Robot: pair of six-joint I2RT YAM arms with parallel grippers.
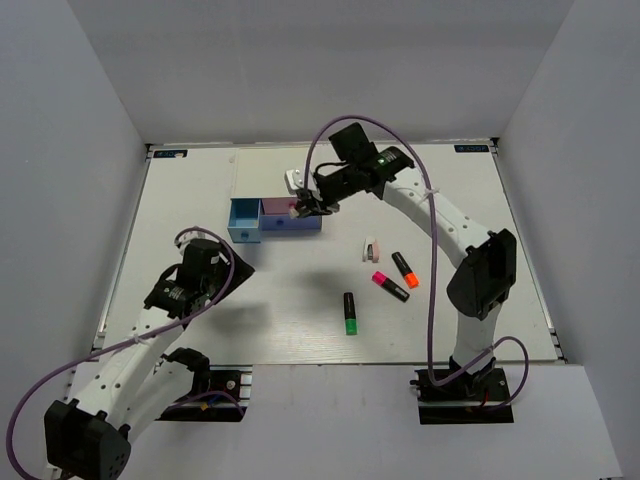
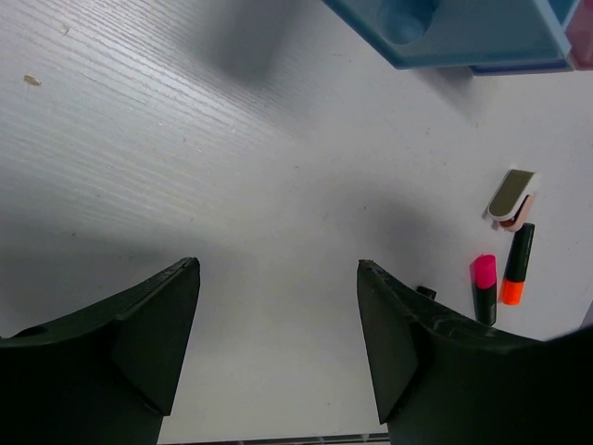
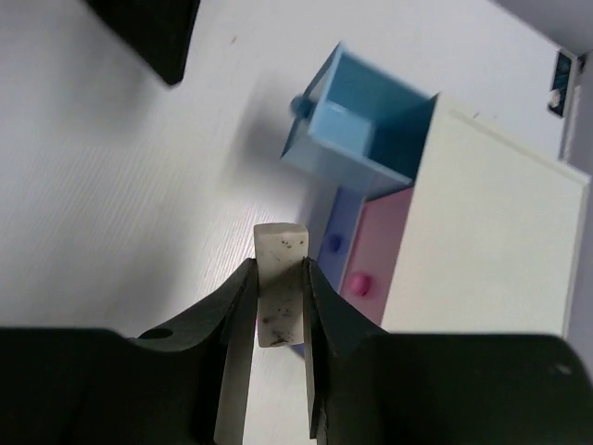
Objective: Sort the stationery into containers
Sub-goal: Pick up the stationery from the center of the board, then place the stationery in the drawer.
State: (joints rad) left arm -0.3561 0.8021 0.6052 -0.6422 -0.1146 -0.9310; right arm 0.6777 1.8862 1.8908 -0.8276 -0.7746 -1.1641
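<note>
Gripped speckled whitish eraser block [image 3: 280, 243] in right claw [image 3: 280, 278], open light-blue plastic drawer [image 3: 357, 139] just ahead. Held left claw [image 2: 278, 315] spread, empty. Left three black highlighters [image 1: 390, 285] unsorted well to the right of it.

1. Overhead view: bright, even light from above falls on the white table [image 1: 200, 190]. Soft grey shadows spread across its middle, with no glare.
2. Left wrist view: the left gripper [image 2: 276, 269] is dark and blurred along the bottom edge. A broad, soft shadow dims the tabletop.
3. Right wrist view: the speckled eraser [image 3: 280, 246] is fairly sharp, while the right gripper [image 3: 280, 271] around it is black and out of focus.
</note>
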